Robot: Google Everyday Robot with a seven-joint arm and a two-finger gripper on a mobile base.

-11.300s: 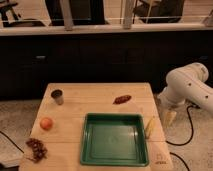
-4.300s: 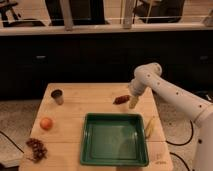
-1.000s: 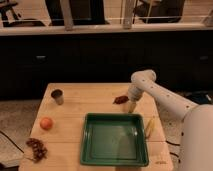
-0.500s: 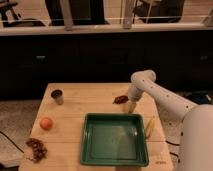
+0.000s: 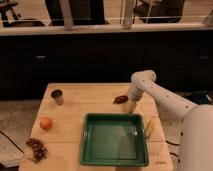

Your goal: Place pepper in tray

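One white arm reaches in from the right and bends down to the desk (image 5: 75, 112), its gripper (image 5: 131, 106) pointing downward just above the far rim of the green tray (image 5: 115, 142). Whether the gripper is spread or pressed together cannot be told. The pepper (image 5: 120, 99), small and dark red, lies on the desk just left of the gripper and slightly beyond it, outside the tray; whether the two touch is unclear. A pale yellow object (image 5: 150, 126) lies to the gripper's near right, beside the tray. Well to the gripper's left stand a metal cup (image 5: 57, 96) and an orange fruit (image 5: 46, 123). Farther left and nearer lies a dark reddish cluster (image 5: 36, 148).
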